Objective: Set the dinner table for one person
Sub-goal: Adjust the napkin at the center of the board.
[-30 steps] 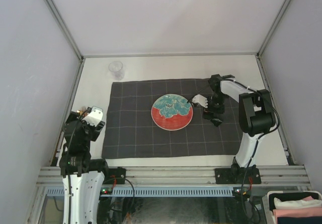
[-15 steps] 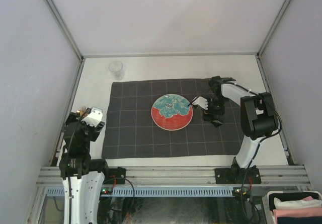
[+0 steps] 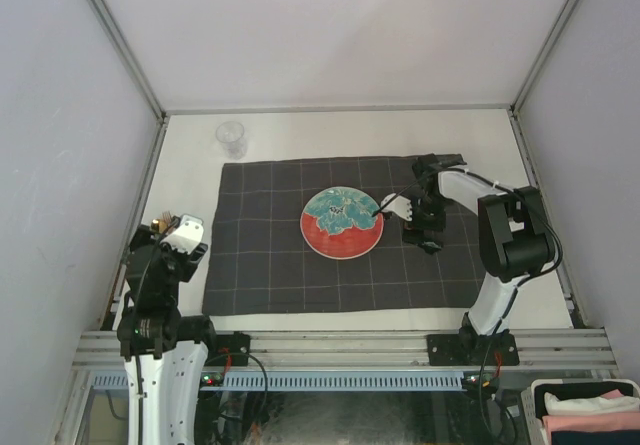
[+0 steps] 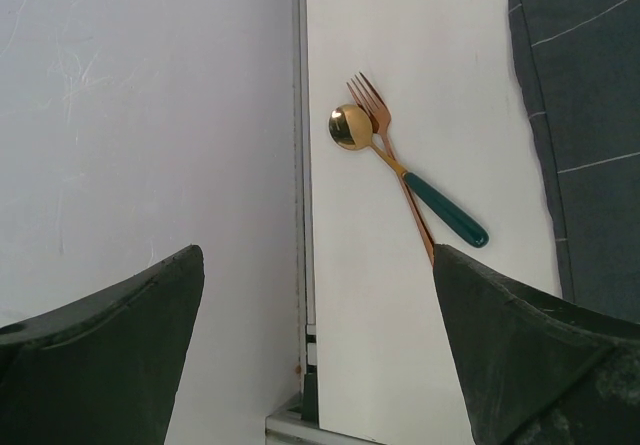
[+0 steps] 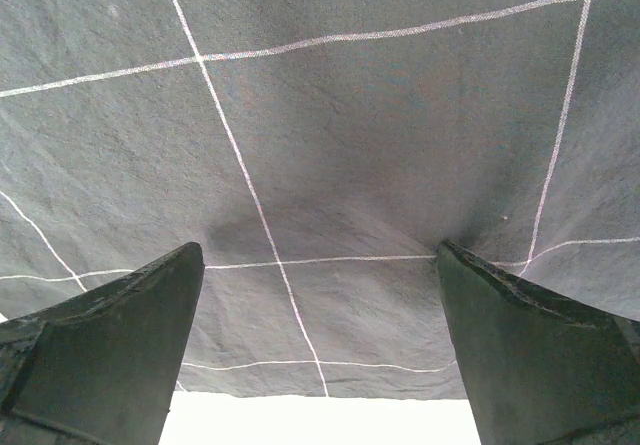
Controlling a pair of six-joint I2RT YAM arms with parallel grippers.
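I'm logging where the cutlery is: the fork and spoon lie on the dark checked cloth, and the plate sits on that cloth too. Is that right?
Not quite. The fork and spoon lie on the bare dinner table, off the cloth and close to the rail, as the left wrist view shows. The plate does sit on the cloth.

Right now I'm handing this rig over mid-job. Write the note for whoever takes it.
Left gripper: open, empty, above the fork and spoon, which lie overlapping on the dinner table near its left edge, off the cloth.
Right gripper: open, empty, low over the cloth just right of the plate.
Done: cloth spread, plate on it near the middle.
Left: fork, spoon and the glass, on bare table beyond the cloth's far left corner, probably go beside the plate.
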